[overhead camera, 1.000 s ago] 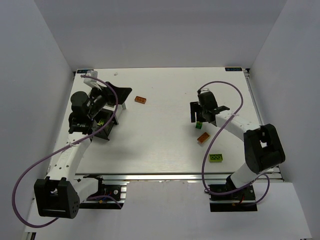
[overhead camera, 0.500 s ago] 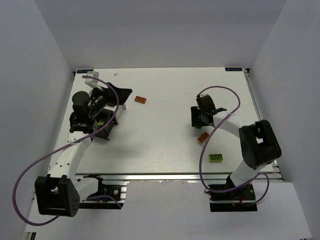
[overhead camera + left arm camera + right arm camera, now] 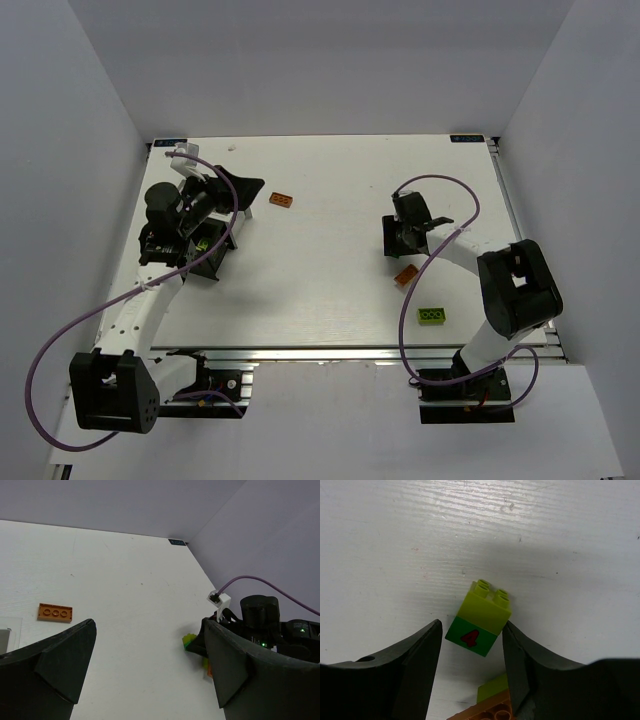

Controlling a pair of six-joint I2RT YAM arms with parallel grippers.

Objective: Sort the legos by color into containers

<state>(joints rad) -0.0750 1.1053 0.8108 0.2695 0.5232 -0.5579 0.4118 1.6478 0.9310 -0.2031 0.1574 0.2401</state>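
- Right gripper (image 3: 471,625) — fingers spread either side of a lime-and-green lego (image 3: 479,616) lying on the table (image 3: 320,260); not pinched yet.
- Left gripper (image 3: 148,630) — fingers spread, nothing between them; hovers at the black container (image 3: 212,270), a lime bit showing inside.
- Loose on the table: orange plate (image 3: 282,200), orange brick (image 3: 406,277), lime brick (image 3: 432,316).
- Judgement: partly sorted, at least four pieces left.

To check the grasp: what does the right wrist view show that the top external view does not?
Only right wrist: a lime brick with a red 4, between the fingers of the right claw. Only top external: the left arm, a second lime brick near the front edge, an orange plate farther back. Both: the right claw, the orange brick beside it.
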